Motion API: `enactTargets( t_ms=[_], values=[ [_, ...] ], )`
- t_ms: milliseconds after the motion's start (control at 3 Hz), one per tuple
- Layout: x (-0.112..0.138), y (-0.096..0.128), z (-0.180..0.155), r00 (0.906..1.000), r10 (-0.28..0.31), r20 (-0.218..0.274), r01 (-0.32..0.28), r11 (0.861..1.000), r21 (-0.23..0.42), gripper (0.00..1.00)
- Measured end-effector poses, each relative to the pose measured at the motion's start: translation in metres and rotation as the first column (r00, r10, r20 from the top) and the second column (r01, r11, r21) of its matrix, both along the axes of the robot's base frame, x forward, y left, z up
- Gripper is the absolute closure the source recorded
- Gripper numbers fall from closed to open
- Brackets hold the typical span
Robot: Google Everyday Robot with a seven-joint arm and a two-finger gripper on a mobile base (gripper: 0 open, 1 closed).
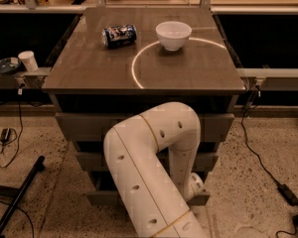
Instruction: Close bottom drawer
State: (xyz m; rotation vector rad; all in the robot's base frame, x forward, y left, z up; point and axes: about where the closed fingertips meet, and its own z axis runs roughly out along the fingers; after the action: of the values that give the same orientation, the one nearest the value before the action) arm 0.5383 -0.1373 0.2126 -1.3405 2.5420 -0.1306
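Note:
The grey-brown cabinet point(139, 78) stands in the middle of the camera view with three drawer fronts below its top. The bottom drawer point(100, 198) is the lowest front; it juts out a little further than the two above it. My white arm point(149, 157) bends down in front of the drawers and hides most of their middle. My gripper point(195, 185) is at the arm's lower end, low on the right and right at the bottom drawer's front, mostly hidden behind the forearm.
A blue can point(119, 35) lies on its side and a white bowl point(173, 34) stands on the cabinet top. A paper cup point(28, 60) sits on a ledge at left. Cables point(260, 155) and a dark stand leg point(17, 197) lie on the speckled floor.

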Motion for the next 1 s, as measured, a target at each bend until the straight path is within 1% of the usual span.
enactTargets(
  t_ms=[333, 667, 1000],
  values=[
    [0.0077, -0.0258, 0.0152, 0.9973, -0.062, 0.039, 0.064, 0.997, -0.036, 1.0],
    [0.0076, -0.0258, 0.0151, 0.9973, -0.063, 0.039, 0.064, 0.997, -0.036, 1.0],
    [0.0029, -0.0302, 0.0146, 0.9944, -0.093, 0.05, 0.095, 0.995, -0.034, 1.0]
  ],
)
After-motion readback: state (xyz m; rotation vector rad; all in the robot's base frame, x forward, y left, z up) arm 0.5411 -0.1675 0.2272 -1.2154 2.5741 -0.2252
